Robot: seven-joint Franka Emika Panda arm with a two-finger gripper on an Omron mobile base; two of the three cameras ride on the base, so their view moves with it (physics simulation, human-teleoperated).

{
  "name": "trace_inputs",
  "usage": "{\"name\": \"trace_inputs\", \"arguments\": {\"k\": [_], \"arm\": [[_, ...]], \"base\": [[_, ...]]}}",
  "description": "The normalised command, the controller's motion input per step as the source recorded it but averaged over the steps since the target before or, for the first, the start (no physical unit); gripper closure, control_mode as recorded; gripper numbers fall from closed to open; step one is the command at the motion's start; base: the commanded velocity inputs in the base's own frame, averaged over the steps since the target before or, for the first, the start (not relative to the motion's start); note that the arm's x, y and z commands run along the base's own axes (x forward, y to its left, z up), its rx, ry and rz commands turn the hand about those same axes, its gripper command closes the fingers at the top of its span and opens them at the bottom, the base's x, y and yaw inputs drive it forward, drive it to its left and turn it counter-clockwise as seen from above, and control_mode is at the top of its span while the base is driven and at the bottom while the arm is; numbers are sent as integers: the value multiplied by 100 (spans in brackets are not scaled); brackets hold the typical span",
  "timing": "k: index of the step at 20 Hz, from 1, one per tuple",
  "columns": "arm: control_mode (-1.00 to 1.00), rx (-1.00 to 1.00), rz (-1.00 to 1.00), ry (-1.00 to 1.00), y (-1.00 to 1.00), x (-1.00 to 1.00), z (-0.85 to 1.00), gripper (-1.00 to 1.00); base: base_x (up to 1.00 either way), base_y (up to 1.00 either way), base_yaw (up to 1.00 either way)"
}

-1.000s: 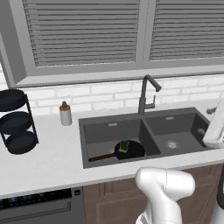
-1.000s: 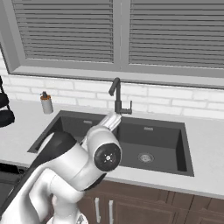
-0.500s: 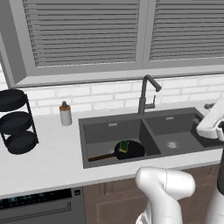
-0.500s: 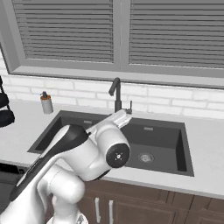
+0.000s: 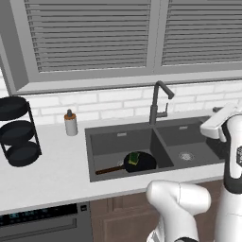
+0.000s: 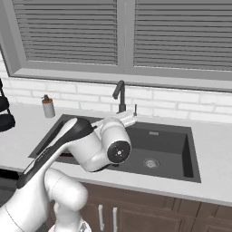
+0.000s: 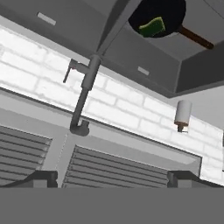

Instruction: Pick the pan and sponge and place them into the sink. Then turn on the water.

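The black pan (image 5: 142, 162) lies in the left basin of the dark grey sink (image 5: 122, 140), its brown handle pointing left. The yellow-green sponge (image 5: 134, 158) rests in the pan. My gripper (image 5: 213, 124) hovers over the right basin's right side, turned toward the gooseneck faucet (image 5: 158, 101), and holds nothing. The hand view is upside down: the fingertips (image 7: 43, 177) stand wide apart and open, with the faucet (image 7: 85, 94) ahead, and the pan (image 7: 161, 13) and sponge (image 7: 152, 27) at the top. No water shows at the spout. From the right, the gripper (image 6: 129, 119) is just before the faucet (image 6: 120, 95).
A soap dispenser (image 5: 71, 123) stands on the counter left of the sink, and a black tiered rack (image 5: 16, 131) sits at the far left. A white brick backsplash and a louvred window run behind. My own elbow (image 6: 113, 147) hides the left basin in the right base view.
My hand has swung a little left and up, from the right counter edge to over the right basin, and has levelled out. Pan and sponge have not moved. The jaws stay open.
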Motion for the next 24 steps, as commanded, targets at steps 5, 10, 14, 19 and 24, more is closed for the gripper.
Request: {"name": "trace_inputs", "arguments": {"k": [5, 10, 14, 19, 24], "arm": [[-100, 12, 0, 0, 0, 51, -18, -100], [-100, 17, 0, 0, -10, 50, -29, -100], [-100, 20, 0, -1, -21, 46, -26, -100], [-100, 20, 0, -7, -22, 42, -19, -100], [-100, 5, 0, -14, -10, 37, -34, -100]], "base": [[0, 0, 0], [0, 0, 0], [0, 0, 0], [0, 0, 0], [0, 0, 0]]}}
